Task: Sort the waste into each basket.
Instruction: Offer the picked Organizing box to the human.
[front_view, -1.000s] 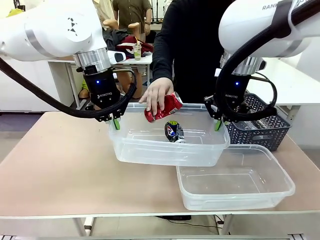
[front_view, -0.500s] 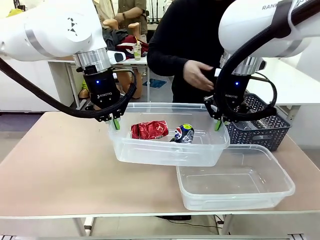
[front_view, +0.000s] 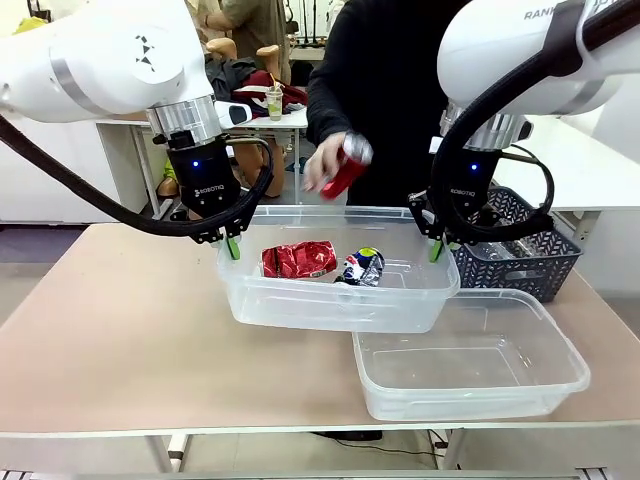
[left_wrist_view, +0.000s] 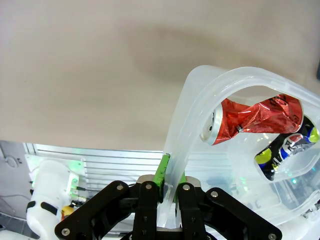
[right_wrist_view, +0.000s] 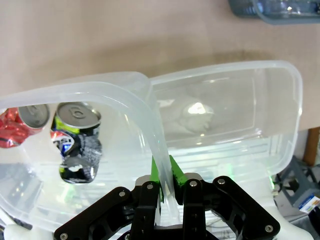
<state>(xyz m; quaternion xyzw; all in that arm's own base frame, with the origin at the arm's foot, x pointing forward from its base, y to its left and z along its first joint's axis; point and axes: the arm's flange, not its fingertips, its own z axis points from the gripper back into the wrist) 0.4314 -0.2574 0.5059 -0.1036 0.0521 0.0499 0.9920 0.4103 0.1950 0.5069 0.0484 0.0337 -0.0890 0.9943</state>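
**A:** Where's the next piece of waste, and who is closest to it?

**B:** The red can (front_view: 347, 164) is up in the person's hand (front_view: 322, 170), above the far rim of the far tub (front_view: 330, 305). It sits roughly midway between the two grippers, and its long axis is tilted with the silver end up and toward the robot's right.

**A:** Could either arm take it?

**B:** I'd say not. The left gripper (front_view: 231, 243) is clenched on the tub's left rim and the right gripper (front_view: 437, 247) on its right rim, the green pads pinching the wall. The hand is far nearer, and the can only has to come down and toward the robot to land inside.

**A:** What's in there already?

**B:** A crushed red can (front_view: 298, 260) lies on its side, and a dark blue can (front_view: 362, 267) is just beside it. The near tub (front_view: 470, 385) on the bench (front_view: 110, 320) holds nothing. A lattice basket (front_view: 520, 262) stands behind the right gripper.

**A:** Is the far tub lifted?

**B:** Yes, and its near edge overlaps the near tub's rim
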